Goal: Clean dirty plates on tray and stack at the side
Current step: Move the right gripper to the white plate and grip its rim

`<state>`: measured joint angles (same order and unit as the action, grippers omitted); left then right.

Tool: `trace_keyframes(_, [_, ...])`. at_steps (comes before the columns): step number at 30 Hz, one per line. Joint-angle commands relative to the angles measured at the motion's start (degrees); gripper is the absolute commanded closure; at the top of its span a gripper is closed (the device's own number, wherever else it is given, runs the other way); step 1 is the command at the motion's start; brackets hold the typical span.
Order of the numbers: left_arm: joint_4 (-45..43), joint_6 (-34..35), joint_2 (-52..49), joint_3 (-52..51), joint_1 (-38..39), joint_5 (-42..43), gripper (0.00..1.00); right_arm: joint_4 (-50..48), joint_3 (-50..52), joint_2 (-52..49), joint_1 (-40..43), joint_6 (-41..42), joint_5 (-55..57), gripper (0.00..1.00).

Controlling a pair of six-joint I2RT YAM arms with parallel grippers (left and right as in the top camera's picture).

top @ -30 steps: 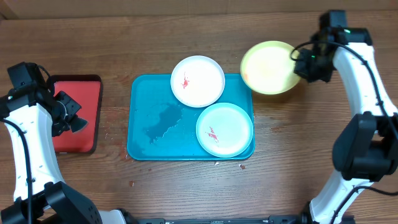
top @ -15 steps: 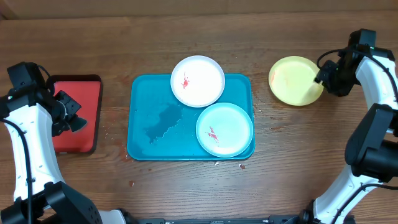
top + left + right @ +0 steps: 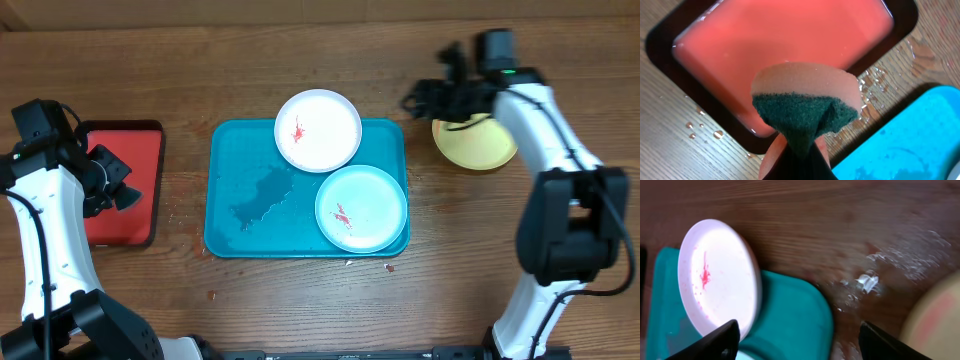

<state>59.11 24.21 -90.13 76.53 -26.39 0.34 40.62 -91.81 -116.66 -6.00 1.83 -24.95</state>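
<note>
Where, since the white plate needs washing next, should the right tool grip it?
On its far-right rim, coming from the right. The white plate lies across the tray's far rim, so that edge overhangs the table, probably leaving a gap beneath for pinching.

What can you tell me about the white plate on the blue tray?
The white plate is small, round and plastic-looking, with a raised rim and a red smear left of centre. It sits face up at the far edge of the teal tray, overhanging its rim, close to the mint plate. Nothing else touches it.
</note>
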Motion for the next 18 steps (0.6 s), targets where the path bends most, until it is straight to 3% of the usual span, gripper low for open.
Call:
trace_keyframes(1, [-0.46, -2.60, -0.59, 0.42, -0.20, 2.91, 0.96, -4.26, 0.28, -1.90, -7.48, -2.12, 11.74, 0.22])
trace_keyframes(7, [0.35, -2.62, -0.59, 0.42, -0.20, 2.91, 0.96, -12.52, 0.28, -5.84, -15.50, -2.10, 23.43, 0.25])
trace_keyframes(9, [0.42, -2.73, -0.59, 0.42, -0.20, 2.91, 0.96, -13.55, 0.28, -6.86, -16.52, -2.10, 24.09, 0.31])
trace_keyframes(15, [0.37, -2.89, -0.59, 0.42, -0.20, 2.91, 0.96, -14.03, 0.28, -8.74, -17.09, -2.08, 24.02, 0.32])
trace_keyframes(17, [0.26, -2.89, -0.59, 0.42, -0.20, 2.91, 0.96, -14.08, 0.28, -8.94, -17.09, -2.10, 23.85, 0.38])
trace_keyframes(18, [0.20, -2.89, -0.59, 0.42, -0.20, 2.91, 0.96, -14.05, 0.28, -8.98, -17.11, -2.08, 23.63, 0.48])
